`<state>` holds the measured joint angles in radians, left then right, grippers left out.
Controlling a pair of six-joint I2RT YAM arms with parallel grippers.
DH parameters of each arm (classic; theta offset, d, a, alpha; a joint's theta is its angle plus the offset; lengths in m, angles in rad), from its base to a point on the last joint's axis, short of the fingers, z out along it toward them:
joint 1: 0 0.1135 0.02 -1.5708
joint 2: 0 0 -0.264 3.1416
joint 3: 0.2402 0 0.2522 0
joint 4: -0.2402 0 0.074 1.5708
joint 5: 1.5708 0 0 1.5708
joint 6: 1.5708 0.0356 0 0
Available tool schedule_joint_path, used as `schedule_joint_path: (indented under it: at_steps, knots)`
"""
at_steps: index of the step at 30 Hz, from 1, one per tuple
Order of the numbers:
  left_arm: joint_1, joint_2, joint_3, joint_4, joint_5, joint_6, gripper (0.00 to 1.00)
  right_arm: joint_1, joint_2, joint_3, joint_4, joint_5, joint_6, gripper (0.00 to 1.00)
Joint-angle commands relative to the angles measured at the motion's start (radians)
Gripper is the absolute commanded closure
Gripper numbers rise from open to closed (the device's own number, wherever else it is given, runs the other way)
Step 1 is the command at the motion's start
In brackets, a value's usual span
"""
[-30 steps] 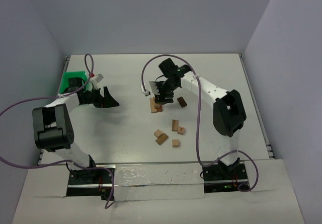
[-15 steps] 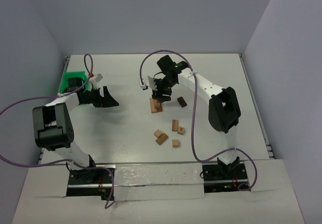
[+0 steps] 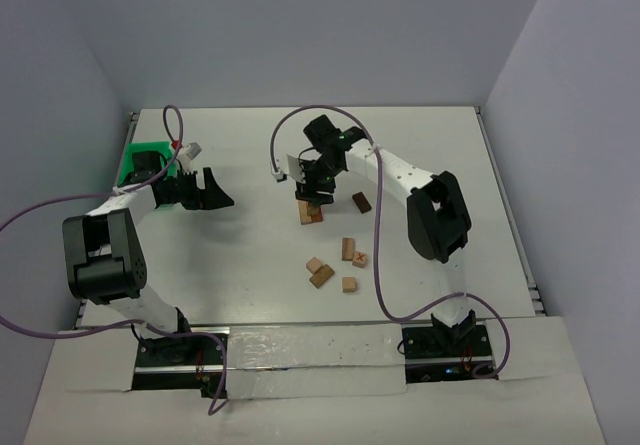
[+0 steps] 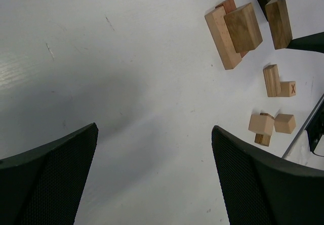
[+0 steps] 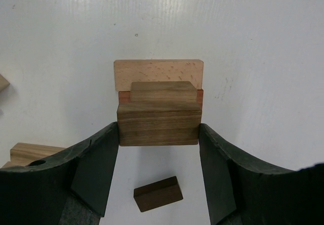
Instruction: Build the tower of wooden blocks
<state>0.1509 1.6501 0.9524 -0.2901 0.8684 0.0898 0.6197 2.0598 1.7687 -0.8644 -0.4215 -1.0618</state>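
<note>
A low tower [image 3: 311, 212] of wood blocks stands mid-table: a light tan bar [image 5: 158, 73] beside a reddish piece, with a brown block on top. My right gripper [image 5: 158, 129] is shut on a brown wood block [image 5: 158, 126], held just above the near side of that stack; the left wrist view shows this held block [image 4: 279, 16] apart from the stack [image 4: 235, 30]. My left gripper [image 4: 154, 129] hangs open over bare table to the left [image 3: 215, 197]. A dark brown block [image 5: 158, 193] lies to the right of the right gripper.
Loose blocks lie nearer the arm bases: a short bar [image 3: 348, 248], an X-marked cube [image 3: 359, 259], two touching pieces [image 3: 318, 271] and a cube [image 3: 348, 284]. A green tray [image 3: 143, 160] sits at the far left edge behind the left arm.
The right gripper has shifted slightly left and back with the brown block, staying over the stack. The left arm has hardly moved.
</note>
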Motion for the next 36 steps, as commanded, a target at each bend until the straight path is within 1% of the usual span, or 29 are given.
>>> schedule_joint_path:
  at_steps: [1, 10, 26, 33, 36]
  knots:
    - [0.007, -0.032, 0.006, 0.034, 0.012, 0.002, 0.01, 0.009, 0.017, 0.016, 0.039, 0.023, 0.021, 0.57]
    - [0.007, -0.025, 0.008, 0.032, 0.014, 0.001, 0.01, 0.015, 0.043, 0.03, 0.047, 0.033, 0.025, 0.56]
    - [0.007, -0.015, 0.01, 0.025, 0.02, 0.004, 0.01, 0.021, 0.063, 0.038, 0.059, 0.044, 0.025, 0.52]
    - [0.007, -0.012, 0.01, 0.023, 0.02, 0.004, 0.01, 0.021, 0.067, 0.038, 0.061, 0.049, 0.025, 0.46]
    - [0.007, -0.009, 0.011, 0.023, 0.021, 0.005, 0.01, 0.021, 0.066, 0.037, 0.06, 0.049, 0.026, 0.4]
